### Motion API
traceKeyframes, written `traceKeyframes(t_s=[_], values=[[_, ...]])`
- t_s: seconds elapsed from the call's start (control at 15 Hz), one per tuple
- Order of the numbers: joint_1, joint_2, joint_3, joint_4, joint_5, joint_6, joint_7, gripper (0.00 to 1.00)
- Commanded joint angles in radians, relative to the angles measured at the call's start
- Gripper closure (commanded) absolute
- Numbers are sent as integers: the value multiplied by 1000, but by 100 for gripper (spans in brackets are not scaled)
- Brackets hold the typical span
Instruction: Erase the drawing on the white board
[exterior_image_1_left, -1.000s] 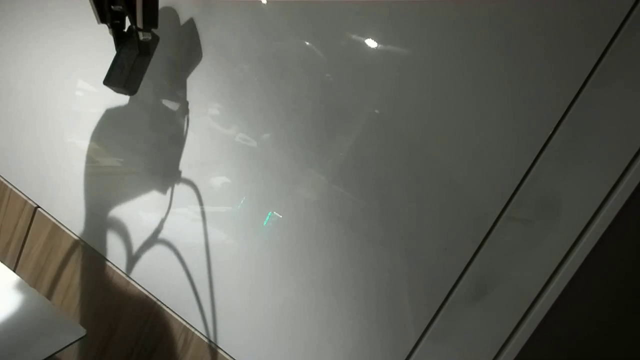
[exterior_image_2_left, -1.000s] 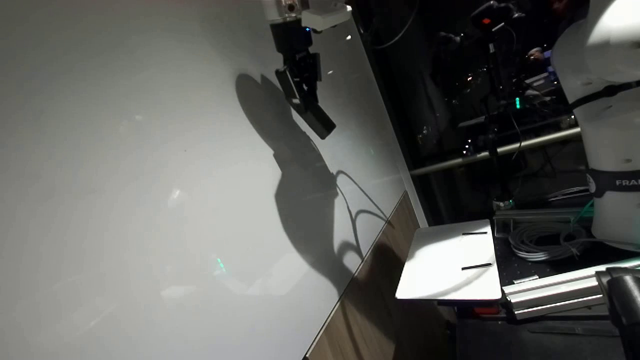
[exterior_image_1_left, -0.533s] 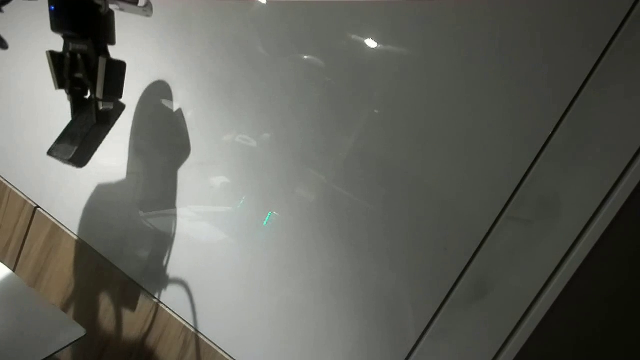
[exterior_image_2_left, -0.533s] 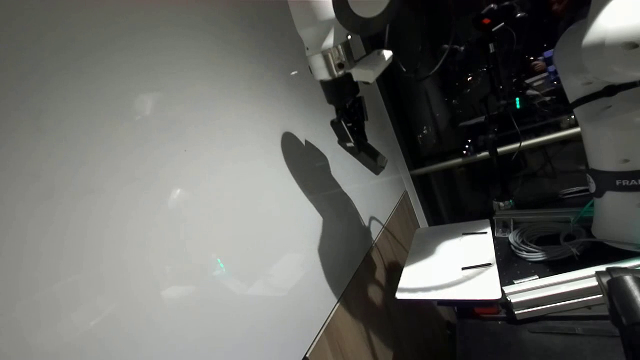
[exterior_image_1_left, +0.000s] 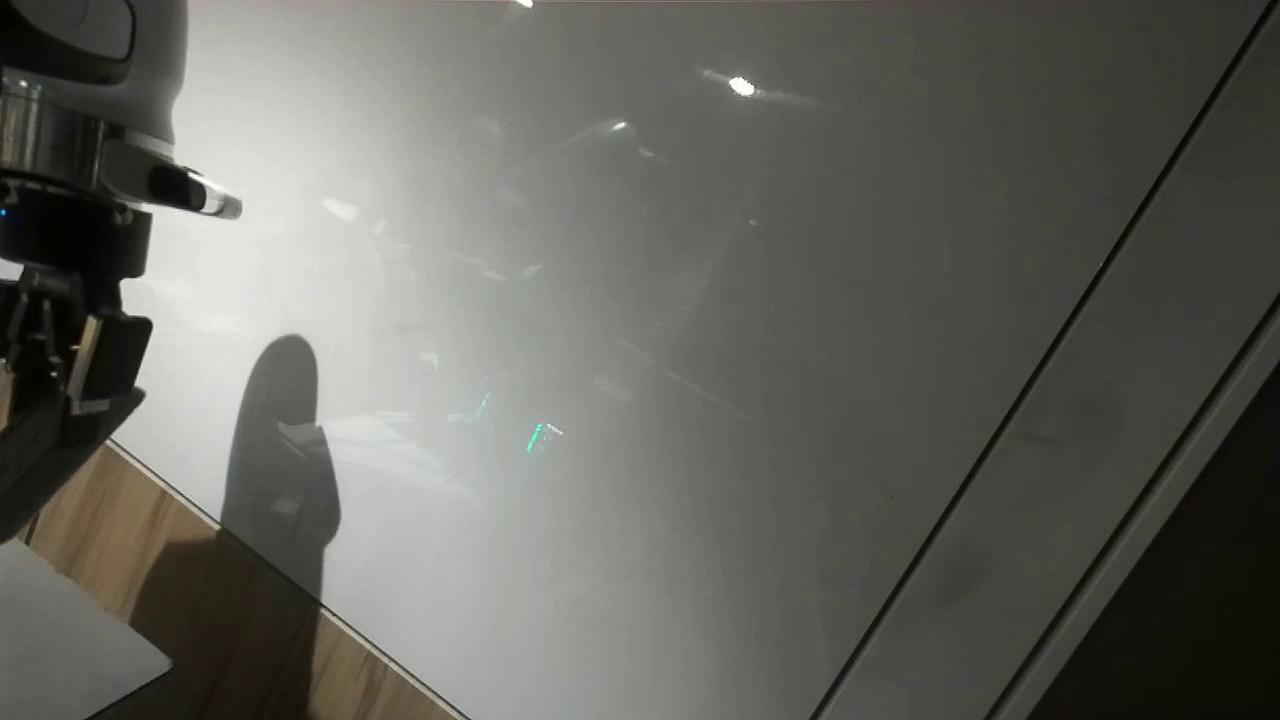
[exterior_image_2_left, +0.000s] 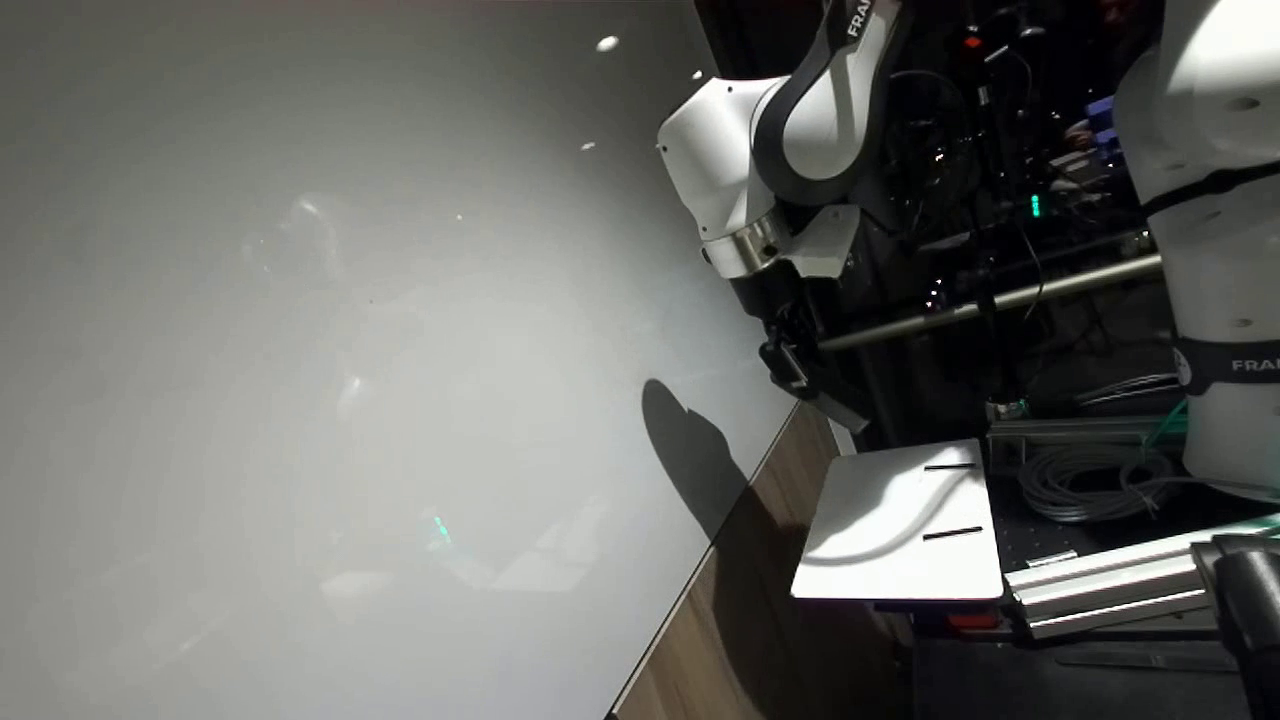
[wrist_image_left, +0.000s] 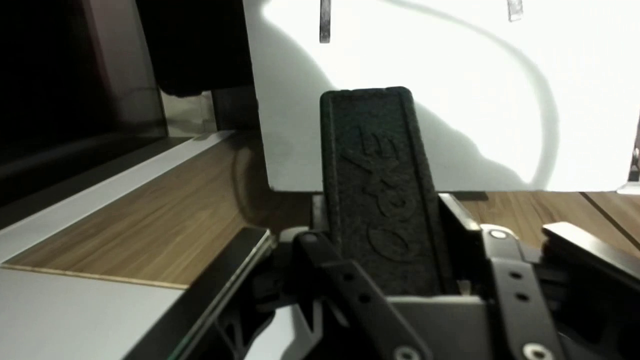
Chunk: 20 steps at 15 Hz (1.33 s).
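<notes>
The gripper (wrist_image_left: 387, 220) clasps a dark eraser (wrist_image_left: 375, 145) between its 2 jaws, the lettered body jutting past their tips, apart from the whiteboard (exterior_image_2_left: 480, 320). In the wrist view, the eraser shows in front of a white plate (wrist_image_left: 590, 75). In both exterior views, a shadow (exterior_image_2_left: 690, 455) crosses the whiteboard and wood panel (exterior_image_2_left: 690, 660).

My arm (exterior_image_2_left: 825, 135) reaches down from the top edge in an exterior view, bent at the last big joint; my base end (exterior_image_2_left: 1220, 260) stands at the right edge. Metal wrist ring (exterior_image_2_left: 752, 247) sits just above my gripper (wrist_image_left: 385, 210), which slants down toward the base side there. In an exterior view the left edge crops the gripper, small blue light (exterior_image_1_left: 3, 212) lit. Wrist view: fingers (wrist_image_left: 460, 217) clamped inward, tips apart, linkages (wrist_image_left: 522, 310) showing both sides.
</notes>
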Motion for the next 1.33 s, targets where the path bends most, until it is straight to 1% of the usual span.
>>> traceKeyframes(t_s=[0.0, 0.33, 0.8, 1.27], values=[[1, 60, -10, -24, 20, 32, -20, 70], [25, 145, -8, -23, 60, 53, -28, 70], [45, 256, -22, 26, 125, 76, -73, 70], [53, 349, -26, 72, 140, 72, -73, 70]])
